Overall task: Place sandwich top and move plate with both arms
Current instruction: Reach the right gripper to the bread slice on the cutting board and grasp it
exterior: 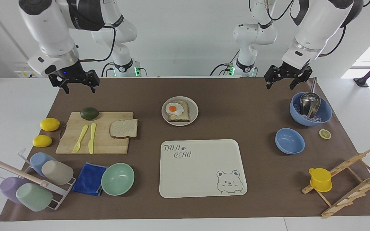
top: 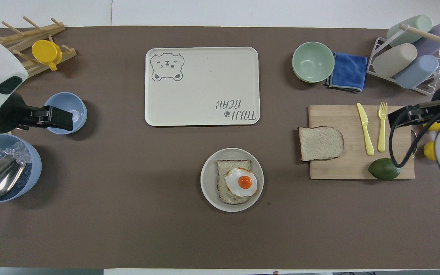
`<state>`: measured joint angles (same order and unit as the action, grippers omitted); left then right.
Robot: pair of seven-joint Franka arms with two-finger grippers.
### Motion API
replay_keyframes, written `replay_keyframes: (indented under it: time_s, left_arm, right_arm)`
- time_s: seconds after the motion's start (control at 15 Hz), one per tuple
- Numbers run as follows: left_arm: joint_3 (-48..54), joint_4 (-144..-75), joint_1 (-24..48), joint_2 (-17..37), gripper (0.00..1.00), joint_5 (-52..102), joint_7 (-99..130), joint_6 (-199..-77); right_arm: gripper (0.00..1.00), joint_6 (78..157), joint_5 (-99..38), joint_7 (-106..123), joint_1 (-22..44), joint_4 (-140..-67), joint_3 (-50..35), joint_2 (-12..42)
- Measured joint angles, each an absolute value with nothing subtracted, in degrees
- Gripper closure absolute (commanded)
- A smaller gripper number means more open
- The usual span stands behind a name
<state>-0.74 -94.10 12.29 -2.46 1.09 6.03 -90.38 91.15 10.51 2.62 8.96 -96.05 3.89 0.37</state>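
Observation:
The sandwich top (exterior: 124, 128), a plain bread slice, lies on the wooden cutting board (exterior: 108, 144) at the edge toward the table's middle; it also shows in the overhead view (top: 321, 143). The round beige plate (exterior: 195, 109) holds a toast slice with a fried egg (exterior: 176, 110), nearer to the robots than the bear tray; the plate also shows from above (top: 208, 179). My right gripper (exterior: 79, 87) is open and empty, raised over the mat by the cutting board's end (top: 393, 116). My left gripper (exterior: 280, 84) is open and empty, raised beside the big blue bowl (top: 67, 119).
On the board lie a yellow knife (exterior: 92, 138), a fork (exterior: 80, 138) and an avocado (exterior: 89, 113). Two lemons (exterior: 49, 124) lie beside it. A cream bear tray (exterior: 201, 166), mint bowl (exterior: 117, 179), blue cloth, cup rack, two blue bowls (exterior: 289, 140), scoop and wooden rack stand around.

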Motion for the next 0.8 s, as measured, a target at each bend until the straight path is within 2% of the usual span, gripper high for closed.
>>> replay_keyframes:
  time_s: [0.33,0.67,0.8]
  left_arm:
    - [-0.7,-94.1,12.3,-2.5,0.0,1.1,6.0,-90.4]
    - [-0.7,-94.1,12.3,-2.5,0.0,1.1,6.0,-90.4]
    - [-0.7,-94.1,12.3,-2.5,0.0,1.1,6.0,-90.4]
  right_arm:
    - [0.0,98.0,20.7,-9.1,24.5,-99.5,3.1,9.9]
    - [0.0,99.4,31.3,-20.0,33.3,-99.4,3.1,19.9]
    - [0.0,99.5,32.3,-23.7,34.1,-99.4,3.1,22.0]
